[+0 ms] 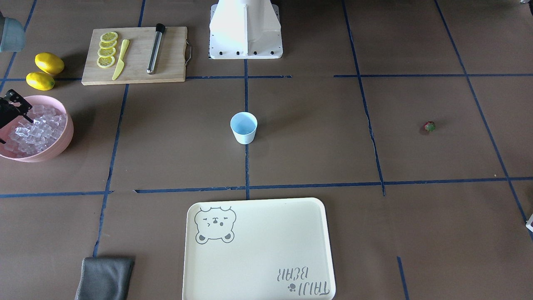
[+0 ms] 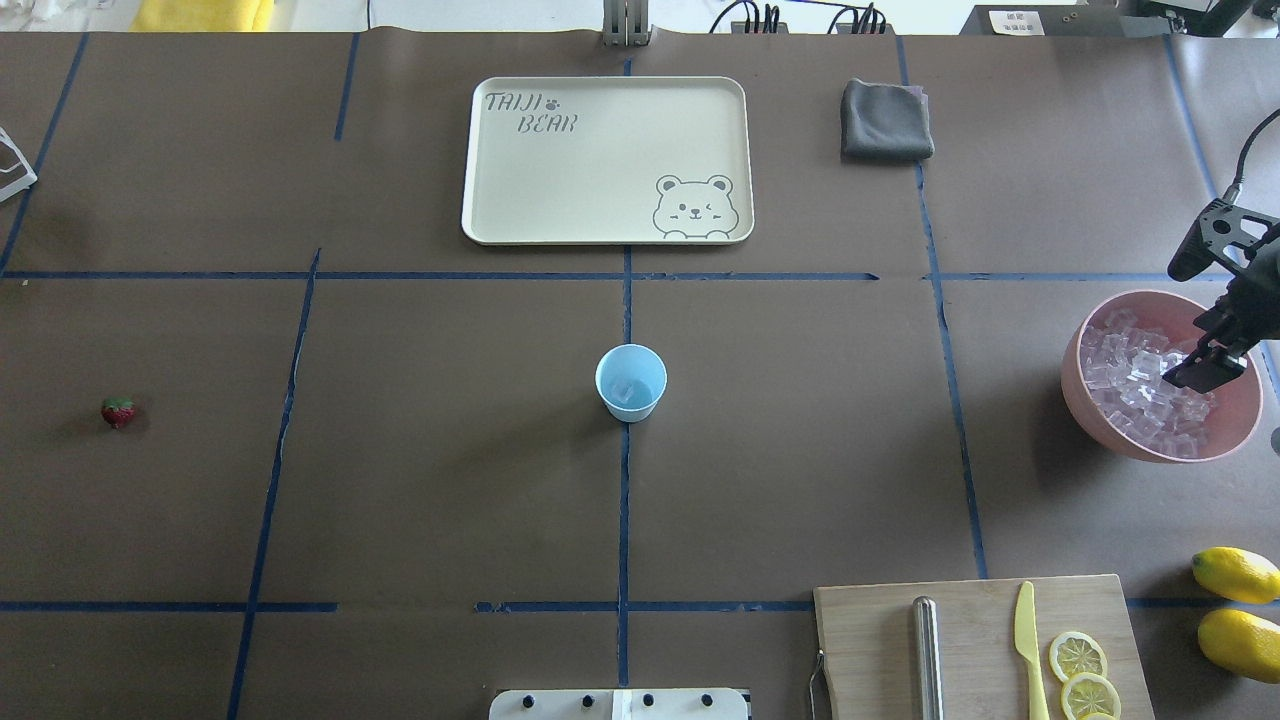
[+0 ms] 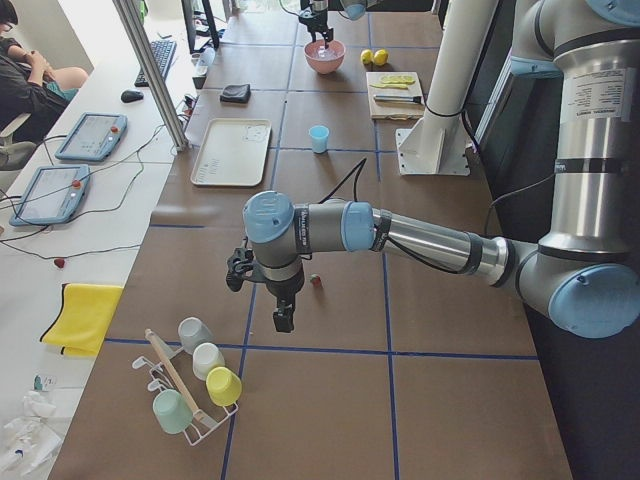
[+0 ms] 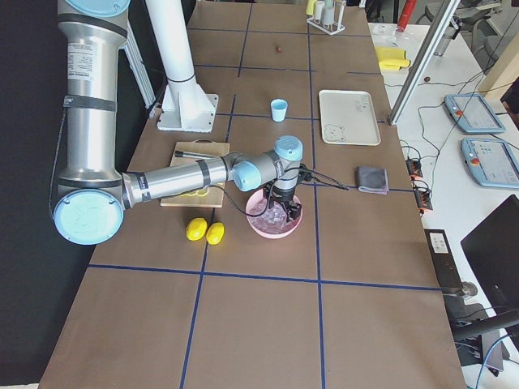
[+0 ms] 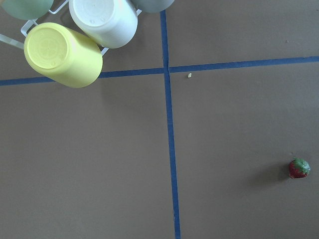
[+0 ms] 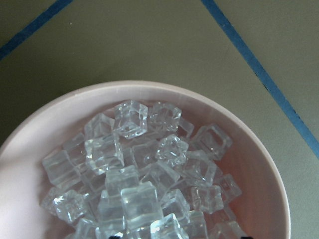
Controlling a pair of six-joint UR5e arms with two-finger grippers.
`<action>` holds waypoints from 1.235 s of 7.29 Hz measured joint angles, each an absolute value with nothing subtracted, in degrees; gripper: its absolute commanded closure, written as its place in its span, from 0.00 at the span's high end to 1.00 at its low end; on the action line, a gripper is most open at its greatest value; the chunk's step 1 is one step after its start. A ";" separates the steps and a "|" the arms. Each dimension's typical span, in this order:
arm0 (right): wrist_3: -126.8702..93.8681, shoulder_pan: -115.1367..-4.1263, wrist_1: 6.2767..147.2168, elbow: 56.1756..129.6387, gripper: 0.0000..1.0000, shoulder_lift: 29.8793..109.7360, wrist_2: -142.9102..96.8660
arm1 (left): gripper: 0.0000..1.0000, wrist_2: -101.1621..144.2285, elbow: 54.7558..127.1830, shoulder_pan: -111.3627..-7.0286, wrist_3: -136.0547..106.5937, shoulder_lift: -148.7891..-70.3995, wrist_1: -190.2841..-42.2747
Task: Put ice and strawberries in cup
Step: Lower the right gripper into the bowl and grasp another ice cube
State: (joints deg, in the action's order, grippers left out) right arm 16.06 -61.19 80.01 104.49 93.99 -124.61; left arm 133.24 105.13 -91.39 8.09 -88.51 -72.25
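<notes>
The light-blue cup stands upright at the table's middle, and one ice cube shows inside it. More ice fills the pink bowl at the robot's far right. My right gripper hangs just over that ice; its fingertips stand wide apart at the wrist view's bottom edge with nothing between them. A small red strawberry lies alone on the table at the far left. My left gripper hovers near the strawberry, and I cannot tell whether it is open or shut.
A cream bear tray and a grey cloth lie beyond the cup. A cutting board holds lemon slices, a yellow knife and a metal tube, with two lemons beside it. A mug rack stands by the left arm.
</notes>
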 measured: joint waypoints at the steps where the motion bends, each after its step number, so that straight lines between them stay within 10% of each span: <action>1: 16.07 -60.77 79.99 104.17 0.78 93.96 -124.57 | 1.00 133.24 105.13 -91.32 8.09 -88.51 -72.25; 4: 16.08 -60.27 79.98 103.56 0.07 93.96 -124.54 | 1.00 133.24 105.12 -91.02 8.09 -88.51 -72.25; 9: 16.55 -60.88 80.16 104.03 0.00 93.67 -125.21 | 1.00 133.24 105.12 -90.93 8.09 -88.51 -72.25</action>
State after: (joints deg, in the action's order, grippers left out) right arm 16.55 -60.88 80.16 104.03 93.67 -125.21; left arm 133.24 105.12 -90.93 8.09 -88.51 -72.25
